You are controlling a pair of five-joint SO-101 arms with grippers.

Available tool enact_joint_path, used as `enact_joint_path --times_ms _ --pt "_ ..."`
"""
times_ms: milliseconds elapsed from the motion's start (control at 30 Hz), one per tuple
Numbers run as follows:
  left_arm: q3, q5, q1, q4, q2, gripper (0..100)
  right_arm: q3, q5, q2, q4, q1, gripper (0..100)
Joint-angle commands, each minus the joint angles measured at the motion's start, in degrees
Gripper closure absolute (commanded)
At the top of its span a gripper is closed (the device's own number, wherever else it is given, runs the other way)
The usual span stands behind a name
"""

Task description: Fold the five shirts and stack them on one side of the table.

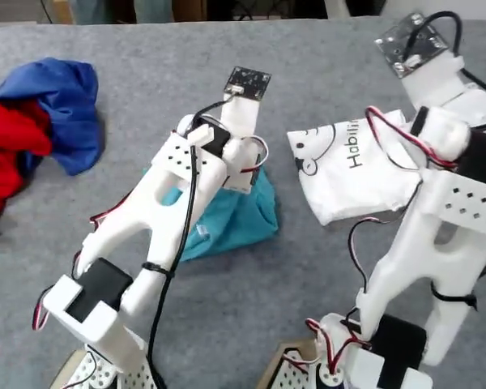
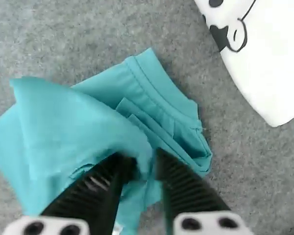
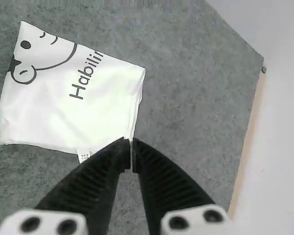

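1. Shirts on the grey table: we count four, none stacked yet, so we judge the task less than half done.
2. The white shirt lies folded flat on the right side and is the one finished piece.
3. The teal shirt sits mid-table, crumpled and partly folded, near the white one.
4. The blue shirt and red shirt lie bunched together at the left edge, unfolded.
5. The left gripper pinches a teal fold. The right gripper is pressed closed over the white shirt's edge, gripping nothing we can see.
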Motion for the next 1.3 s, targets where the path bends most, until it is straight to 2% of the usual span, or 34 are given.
enact_joint_path --times_ms 0,67,167,300,367,500,633,767,933,1133,1267 --pt "-6.46 2.55 -1.45 4.84 -0.44 73 -2.07 -0.09 -1.80 0.62 -5.89 98.1" --pt "-11.03 2.99 -4.26 9.58 -0.44 72 0.40 -3.78 -1.71 1.41 -11.16 98.1" --pt "-18.95 1.05 -12.09 15.82 -0.09 74 3.82 -10.81 -1.36 2.02 -19.34 98.1" --pt "-25.27 -2.73 -26.77 22.86 0.00 88 10.68 -16.35 -1.19 1.76 -33.14 98.1" --pt "-25.45 -6.86 -34.33 24.18 0.00 97 14.02 -17.85 -0.13 -0.53 -40.18 98.1" --pt "-20.35 -13.10 -47.60 24.79 -0.26 97 18.68 -23.30 7.52 -7.03 -50.99 98.2" --pt "-12.26 -17.76 -55.96 24.70 -0.44 97 17.80 -25.76 20.44 -11.96 -54.07 98.3" --pt "-5.32 -20.66 -60.53 24.70 -0.44 97 12.44 -26.90 32.57 -10.55 -54.15 98.3" --pt "2.95 -25.14 -61.14 24.70 -0.44 97 1.98 -24.09 43.03 -5.01 -53.98 98.4" --pt "6.81 -25.05 -62.37 23.47 -0.53 97 -13.67 -23.74 47.60 3.87 -54.07 98.4" --pt "6.90 -25.32 -62.37 23.47 -0.53 97 -20.88 -23.74 51.12 4.04 -53.89 98.4"
